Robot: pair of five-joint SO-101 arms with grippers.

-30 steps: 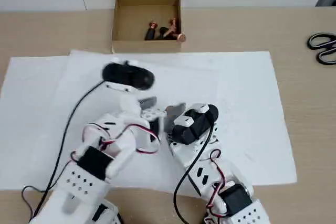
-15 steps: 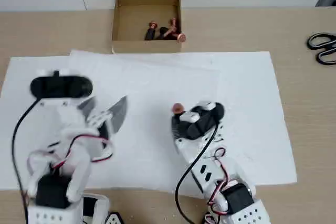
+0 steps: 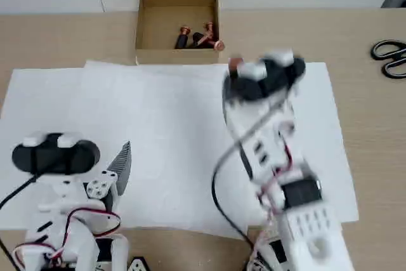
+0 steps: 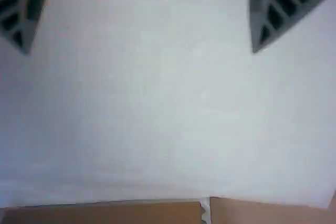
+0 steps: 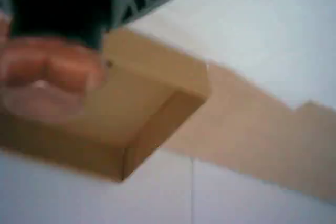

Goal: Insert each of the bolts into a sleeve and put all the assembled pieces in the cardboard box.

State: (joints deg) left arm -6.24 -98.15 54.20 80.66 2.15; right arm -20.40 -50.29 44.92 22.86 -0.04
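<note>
As the right arm brings its bolt-and-sleeve piece (image 3: 235, 63) up beside the cardboard box (image 3: 155, 26), the drop looks close.
The piece hangs just off the box's near right corner, carried there from mid-sheet within the last second; other assembled pieces (image 3: 200, 38) lie inside already. The right gripper (image 3: 236, 71) is clenched on it, copper bolt head (image 5: 47, 77) poking out. The left gripper (image 4: 139, 40), spread wide and empty, has drawn back over the near left of the white paper (image 3: 190, 125).
</note>
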